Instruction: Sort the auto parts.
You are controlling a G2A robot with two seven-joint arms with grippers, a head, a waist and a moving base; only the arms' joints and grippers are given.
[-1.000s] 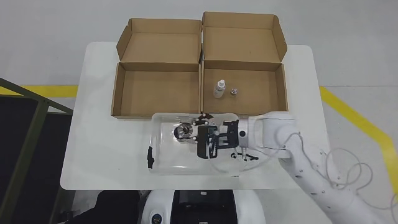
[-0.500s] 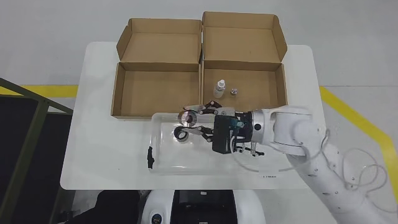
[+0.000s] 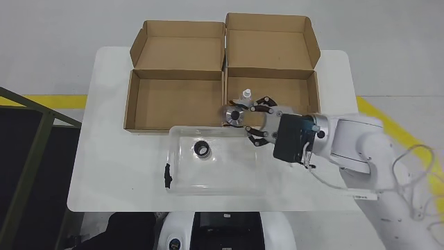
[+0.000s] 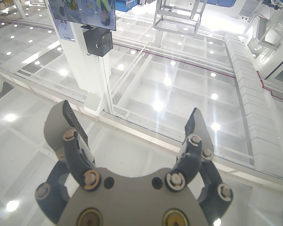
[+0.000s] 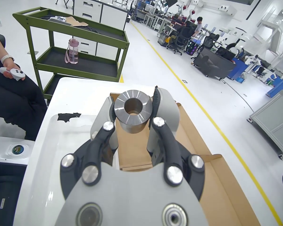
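My right gripper (image 3: 239, 118) (image 5: 133, 109) is shut on a steel bushing (image 5: 133, 111) (image 3: 234, 116), a short metal cylinder with a bore. It hovers over the front wall between the clear tray (image 3: 180, 180) and the right cardboard box (image 3: 298, 97). A black ring-shaped part (image 3: 202, 148) lies in the tray. Inside the right box sit a small white bottle (image 3: 245, 94) and a small metal piece (image 3: 263, 101). The left box (image 3: 173, 104) holds nothing. My left gripper (image 4: 134, 128) is open, points up at the ceiling and has nothing between its fingers.
A black clip (image 3: 167, 175) sits on the tray's left rim. Both boxes have their lids folded back toward the table's far edge. A green cart (image 5: 73, 48) stands beyond the table, and a seated person's hand (image 5: 9, 70) holds a controller beside it.
The right gripper lifted the steel bushing out of the clear tray and carried it rightward and toward the boxes. The black ring stayed in the tray.
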